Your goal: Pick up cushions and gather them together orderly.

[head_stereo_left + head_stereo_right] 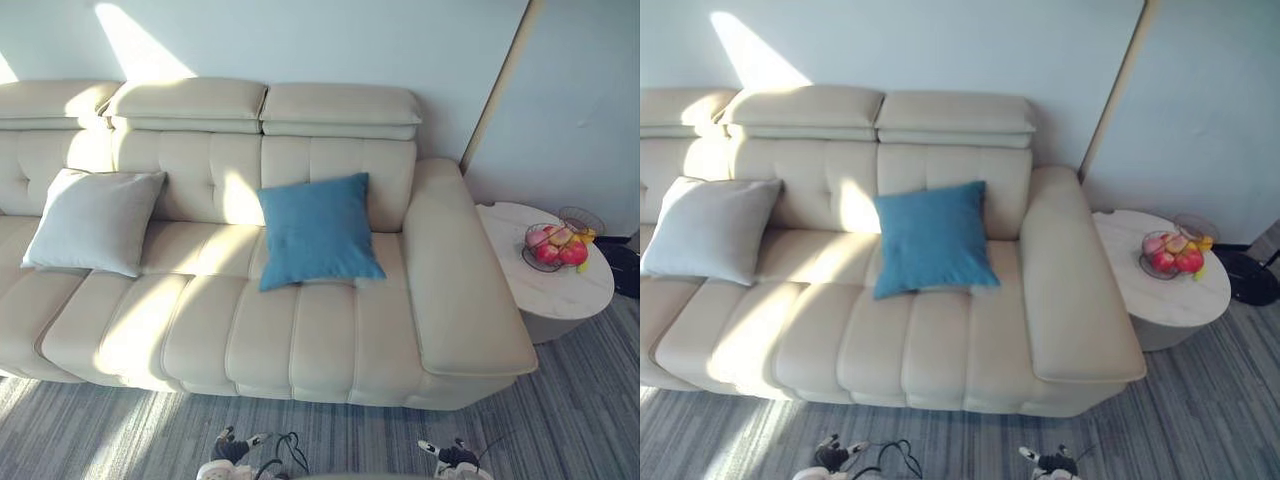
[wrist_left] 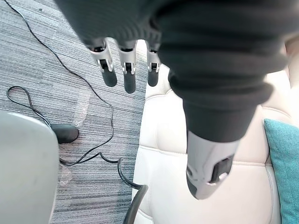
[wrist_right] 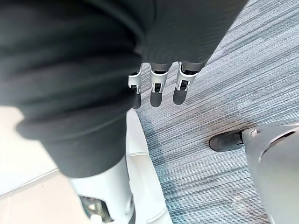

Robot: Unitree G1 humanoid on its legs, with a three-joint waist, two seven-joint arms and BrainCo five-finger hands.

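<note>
Sunlit cream sofa (image 1: 300,335), grey carpet (image 1: 565,425)

Nothing readable here, honestly: no lettering, labels or numbers on the sofa (image 1: 300,330), the blue cushion (image 1: 318,230), the grey cushion (image 1: 95,220), the bench (image 1: 560,292) or the fruit bowl (image 1: 555,247).

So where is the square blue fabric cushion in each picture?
Left eye view: square blue fabric cushion, centre, leaning on the cream leather sofa.
Right eye view: cushion near centre.
Left wrist view: cushion's corner on sofa.
Right wrist view: sofa edge, grey carpet.
Shared landmark: the sofa.
</note>
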